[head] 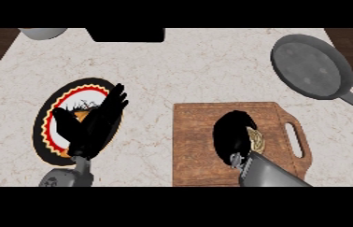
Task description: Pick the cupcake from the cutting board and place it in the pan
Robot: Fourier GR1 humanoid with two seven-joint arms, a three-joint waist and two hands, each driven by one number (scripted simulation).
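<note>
On the wooden cutting board (200, 146) at lower right, my right hand (231, 133) curls over the cupcake (257, 140). Only a sliver of its tan, ridged side shows at the hand's right edge. The grey pan (307, 65) lies at the upper right of the counter, its handle pointing toward the right edge, with nothing in it. My left hand (96, 121) rests open at the left, fingers straight, over a round plate.
The plate (56, 104) under my left hand has a black rim with a red and yellow pattern and holds no food. A grey bowl (43, 32) sits at the top left corner. A black block (127, 34) stands at the counter's back edge.
</note>
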